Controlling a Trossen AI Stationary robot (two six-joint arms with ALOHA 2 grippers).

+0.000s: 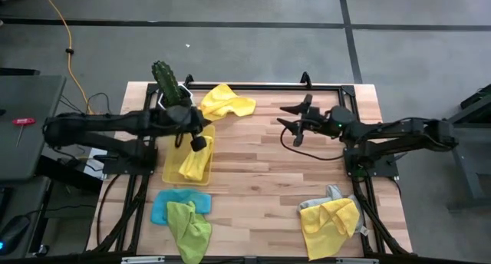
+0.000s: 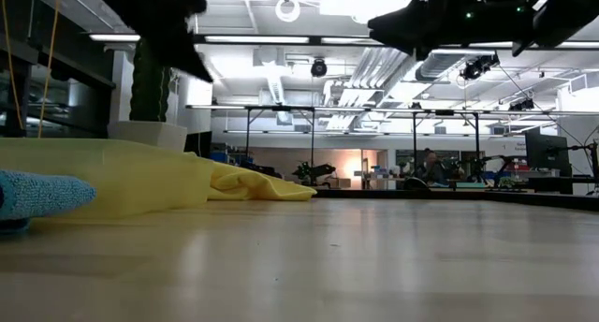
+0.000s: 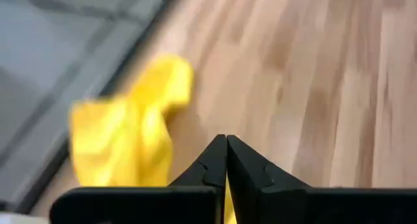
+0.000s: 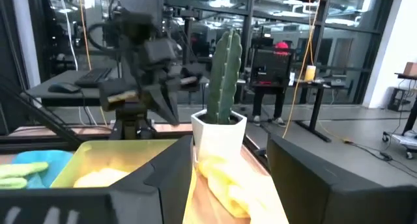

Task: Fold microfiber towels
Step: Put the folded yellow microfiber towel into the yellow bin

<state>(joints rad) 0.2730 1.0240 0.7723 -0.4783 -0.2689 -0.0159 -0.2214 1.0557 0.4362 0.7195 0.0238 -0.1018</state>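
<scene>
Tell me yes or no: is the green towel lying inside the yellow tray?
No, the green towel lies on the blue towel, outside the tray.

Grey concrete floor (image 1: 253, 45) crossed by dark seam lines and a yellow cable (image 1: 67, 45), wooden table (image 1: 261, 164) on a black frame, open ceiling with strip lights (image 2: 271, 41) and ducts, desks with monitors behind.

No readable text, label, brand, number or sign in any of the views.
</scene>
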